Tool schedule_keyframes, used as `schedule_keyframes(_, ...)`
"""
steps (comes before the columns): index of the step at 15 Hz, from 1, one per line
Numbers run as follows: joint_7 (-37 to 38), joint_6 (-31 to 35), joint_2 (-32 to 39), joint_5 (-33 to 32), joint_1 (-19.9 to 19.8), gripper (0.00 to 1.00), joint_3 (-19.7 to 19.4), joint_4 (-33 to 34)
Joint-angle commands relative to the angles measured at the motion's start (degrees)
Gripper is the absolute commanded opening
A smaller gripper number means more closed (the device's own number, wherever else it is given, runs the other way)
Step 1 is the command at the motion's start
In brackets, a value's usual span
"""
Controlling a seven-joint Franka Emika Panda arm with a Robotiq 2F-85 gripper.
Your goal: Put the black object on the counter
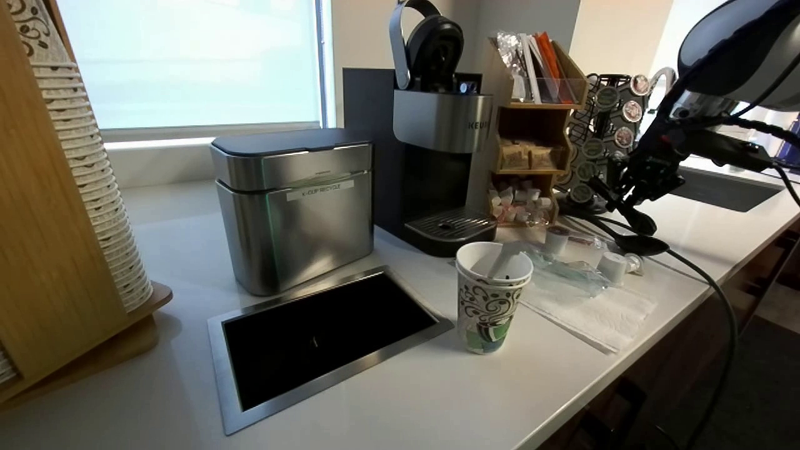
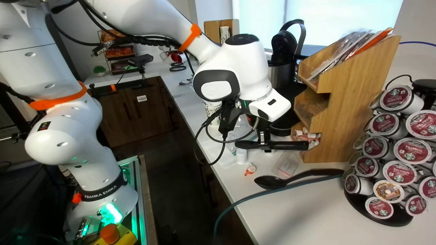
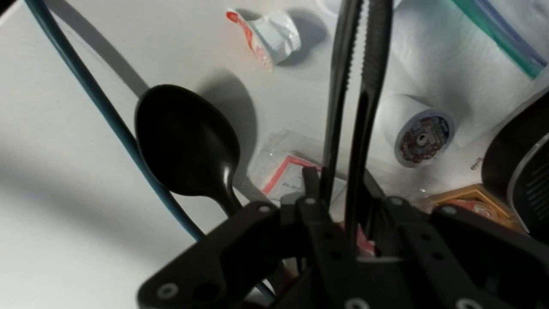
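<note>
Nearest sits the claw (image 3: 342, 189), pinching the black object (image 3: 375, 56) around the middle of its length. Two slim limbs with toothed inner edges show, rather like tongs. It hangs in the air; below it lie the spoon (image 3: 180, 133) to one side, a hose (image 3: 107, 111) running just beside the bowl, a packet (image 3: 291, 171), a pod (image 3: 414, 128) and the counter (image 3: 43, 128). As I judge it, the grasp and lift are done. Lowering, letting go and backing away are left, and these things probably call for a careful choice of spot.

Up the wrist view the object points almost straight, leaning slightly right at the top. In an exterior view its long axis looks about level, set crosswise to the counter, one end toward the front edge, the other toward the rack (image 2: 354, 119). Any small tilt I cannot tell. Farther back stands the coffee machine (image 2: 282, 73).
</note>
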Motion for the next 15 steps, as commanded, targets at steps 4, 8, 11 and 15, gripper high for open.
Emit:
schedule_keyframes(4,-0.68,-5.08,6.1,-4.23,-4.75,0.06,-0.03,4.55)
schedule_keyframes(8,1.35,-4.71,10.38,-4.35,-5.3,0.09,0.34,8.84)
schedule_keyframes(11,3.84,-5.67,11.59,-5.75,-4.99,0.55,0.28,10.74)
schedule_keyframes(15,10.3,-9.87,8.95,-13.89,-3.87,0.87,-0.7,10.7)
